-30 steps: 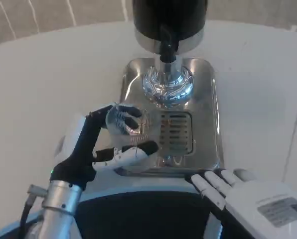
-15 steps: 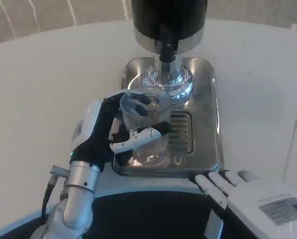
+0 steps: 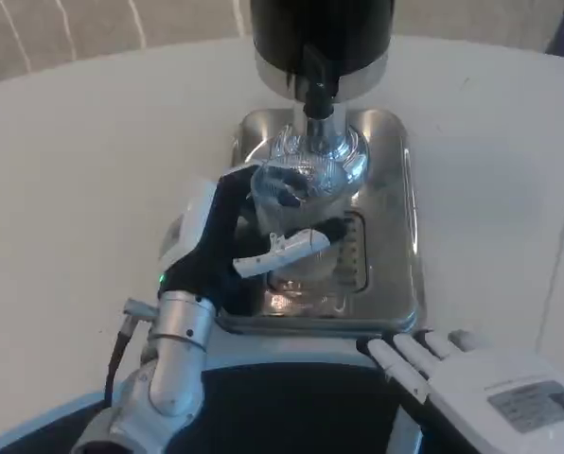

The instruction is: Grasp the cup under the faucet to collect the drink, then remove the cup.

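My left hand (image 3: 239, 236) grips a clear plastic cup (image 3: 301, 227), thumb on its near side and fingers round its far rim. The cup stands upright over the steel drip tray (image 3: 396, 189), just in front of the black faucet (image 3: 315, 80) of the black dispenser (image 3: 320, 28). Its rim sits close below the spout. I cannot tell whether any drink is in it. My right hand (image 3: 452, 374) is held above the table's near edge, fingers apart, holding nothing.
A slotted grate (image 3: 358, 251) lies in the tray to the right of the cup. A chrome dome base (image 3: 343, 161) stands under the faucet behind the cup. White table (image 3: 93, 170) spreads on both sides of the tray.
My left hand has carried the cup forward and to the right, from the tray's near left corner to just under the faucet. The right hand has barely moved.
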Robot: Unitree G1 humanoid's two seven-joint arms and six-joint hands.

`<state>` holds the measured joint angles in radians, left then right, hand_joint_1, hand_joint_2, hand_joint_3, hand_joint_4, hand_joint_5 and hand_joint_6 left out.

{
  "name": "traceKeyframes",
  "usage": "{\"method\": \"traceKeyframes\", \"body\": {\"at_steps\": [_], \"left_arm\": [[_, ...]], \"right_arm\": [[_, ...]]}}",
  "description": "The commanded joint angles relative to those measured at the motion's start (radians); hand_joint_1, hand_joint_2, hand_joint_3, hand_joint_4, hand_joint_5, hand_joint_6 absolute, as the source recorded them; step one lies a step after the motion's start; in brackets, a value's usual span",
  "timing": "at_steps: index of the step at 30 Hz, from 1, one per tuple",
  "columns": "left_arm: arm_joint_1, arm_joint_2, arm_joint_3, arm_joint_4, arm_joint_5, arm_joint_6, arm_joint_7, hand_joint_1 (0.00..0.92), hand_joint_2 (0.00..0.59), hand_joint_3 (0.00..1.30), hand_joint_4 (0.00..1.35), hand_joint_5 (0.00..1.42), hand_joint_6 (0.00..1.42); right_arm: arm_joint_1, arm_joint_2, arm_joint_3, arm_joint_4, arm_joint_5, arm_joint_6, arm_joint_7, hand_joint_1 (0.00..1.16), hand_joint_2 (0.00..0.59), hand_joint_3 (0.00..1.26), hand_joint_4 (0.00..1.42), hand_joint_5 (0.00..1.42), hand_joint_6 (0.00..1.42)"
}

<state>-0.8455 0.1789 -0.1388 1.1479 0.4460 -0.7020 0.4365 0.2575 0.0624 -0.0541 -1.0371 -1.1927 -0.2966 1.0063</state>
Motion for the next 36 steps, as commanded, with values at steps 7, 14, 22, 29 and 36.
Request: {"method": "traceKeyframes", "body": {"at_steps": [7,14,22,29,36], "left_arm": [[-0.072,-0.018,-0.058,0.053,0.02,0.049,0.053,0.558,0.003,0.93,1.0,1.19,0.65],[-0.066,-0.005,-0.108,0.056,0.039,0.046,0.059,0.368,0.04,0.42,0.37,0.57,0.35],[-0.064,0.019,-0.137,0.055,0.068,0.068,0.069,0.268,0.031,0.17,0.09,0.29,0.22],[-0.06,0.037,-0.133,0.05,0.069,0.077,0.058,0.215,0.013,0.03,0.0,0.22,0.18],[-0.046,0.069,-0.111,0.041,0.049,0.049,0.053,0.186,0.012,0.0,0.0,0.21,0.17]], "right_arm": [[-0.007,0.033,0.014,-0.01,-0.008,0.015,0.012,0.16,0.49,0.0,0.0,0.0,0.0],[0.007,0.029,0.006,-0.01,-0.001,0.018,-0.001,0.16,0.489,0.0,0.0,0.0,0.0],[0.01,0.025,0.02,-0.01,-0.006,0.031,-0.005,0.16,0.489,0.0,0.0,0.0,0.0],[0.007,0.019,0.042,-0.01,-0.021,0.05,-0.005,0.17,0.487,0.0,0.0,0.0,0.0],[0.009,0.018,0.049,-0.01,-0.028,0.062,-0.018,0.17,0.484,0.0,0.0,0.0,0.0]]}}
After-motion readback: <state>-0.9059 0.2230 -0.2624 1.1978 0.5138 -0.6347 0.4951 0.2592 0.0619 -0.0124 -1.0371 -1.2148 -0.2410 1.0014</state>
